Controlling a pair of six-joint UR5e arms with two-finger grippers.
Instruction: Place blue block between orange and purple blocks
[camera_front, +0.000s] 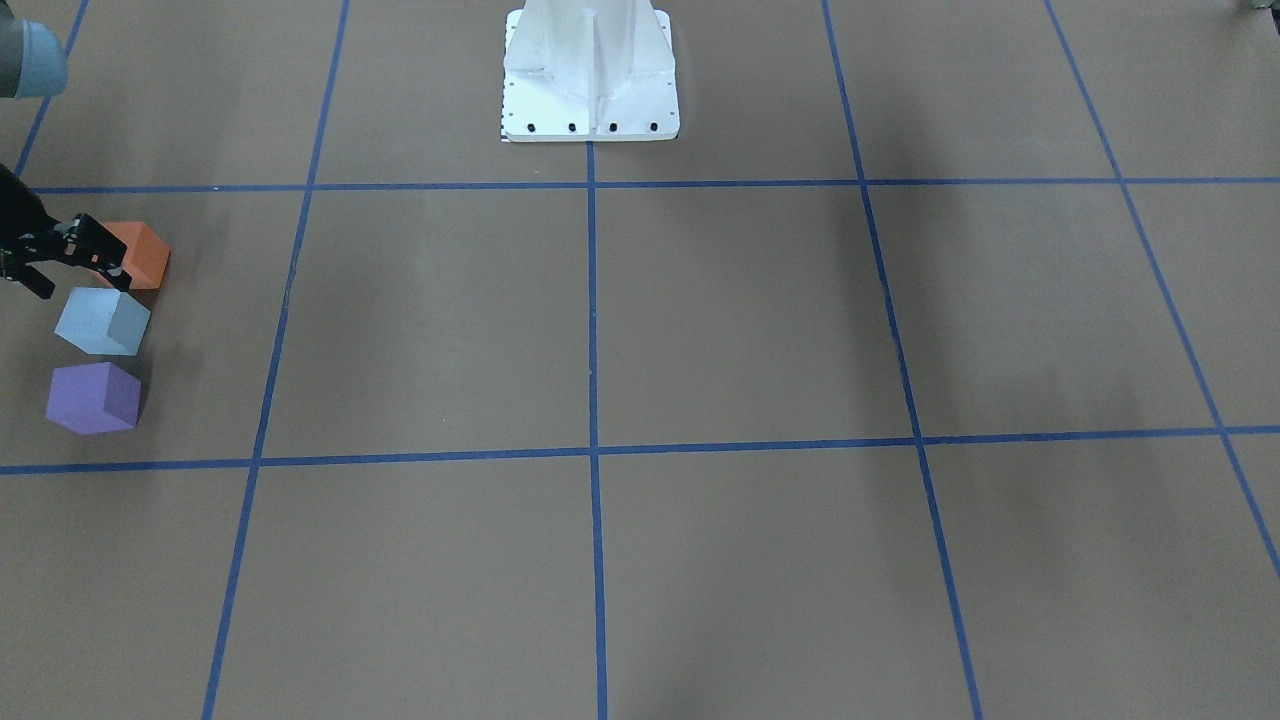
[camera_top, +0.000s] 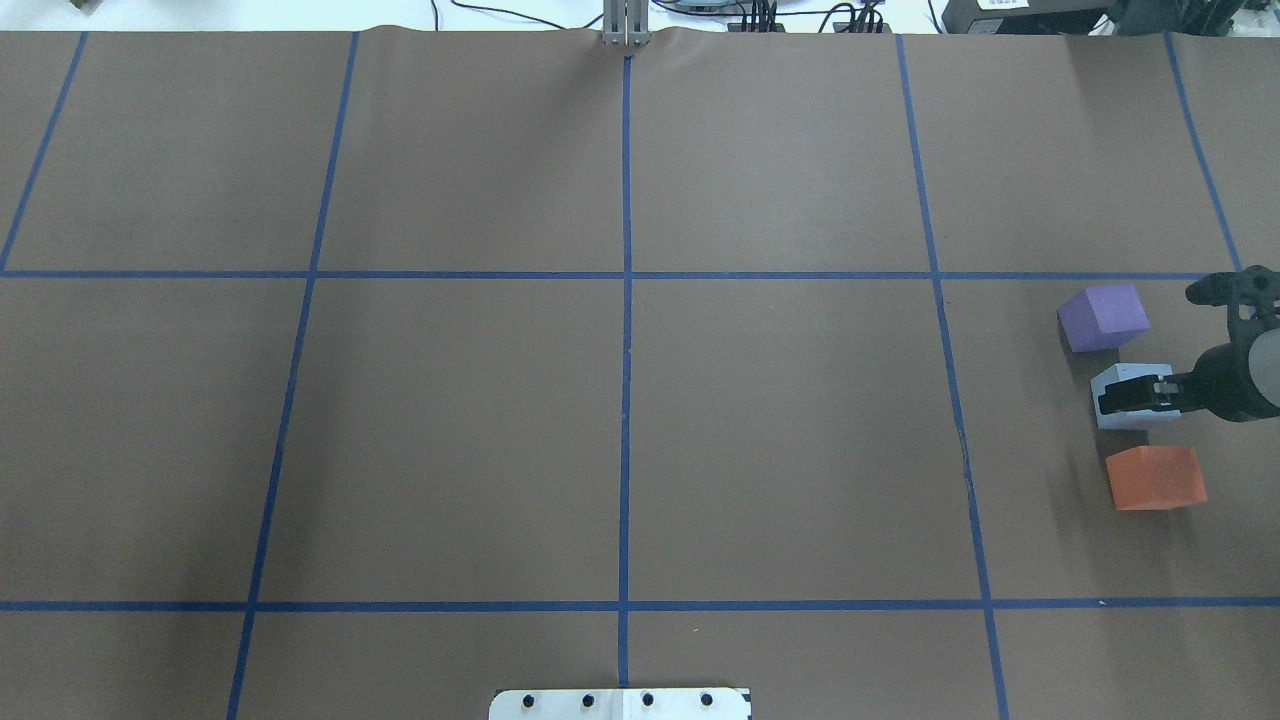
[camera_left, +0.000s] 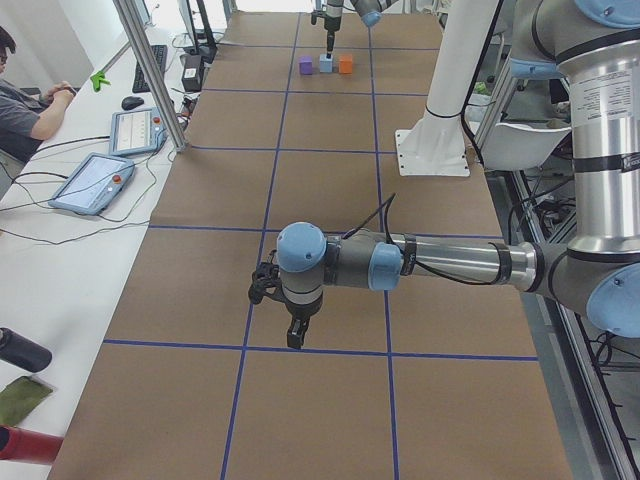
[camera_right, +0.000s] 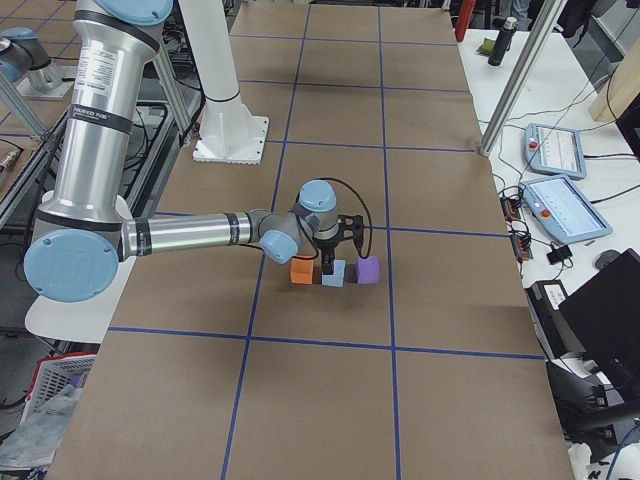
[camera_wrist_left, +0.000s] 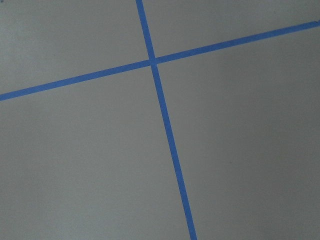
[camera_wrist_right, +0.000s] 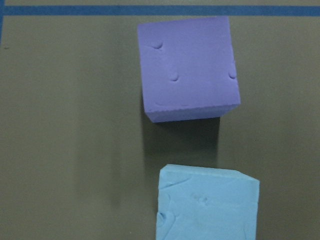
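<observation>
The light blue block (camera_front: 100, 320) (camera_top: 1115, 420) sits on the table in a row between the orange block (camera_front: 145, 255) (camera_top: 1155, 478) and the purple block (camera_front: 92, 397) (camera_top: 1103, 316), with small gaps on both sides. My right gripper (camera_front: 80, 285) (camera_top: 1125, 397) hangs just above the blue block, jaws apart and holding nothing. The right wrist view shows the purple block (camera_wrist_right: 187, 67) and the blue block (camera_wrist_right: 207, 205), with no fingers in it. My left gripper (camera_left: 297, 338) points down over bare table far from the blocks. I cannot tell if it is open or shut.
The white robot base (camera_front: 590, 70) (camera_top: 620, 703) stands at the middle of the robot's side. Blue tape lines (camera_wrist_left: 165, 125) grid the brown table. The blocks lie near the table's right end. A person (camera_left: 25, 105) and tablets (camera_left: 95, 182) are beside the table.
</observation>
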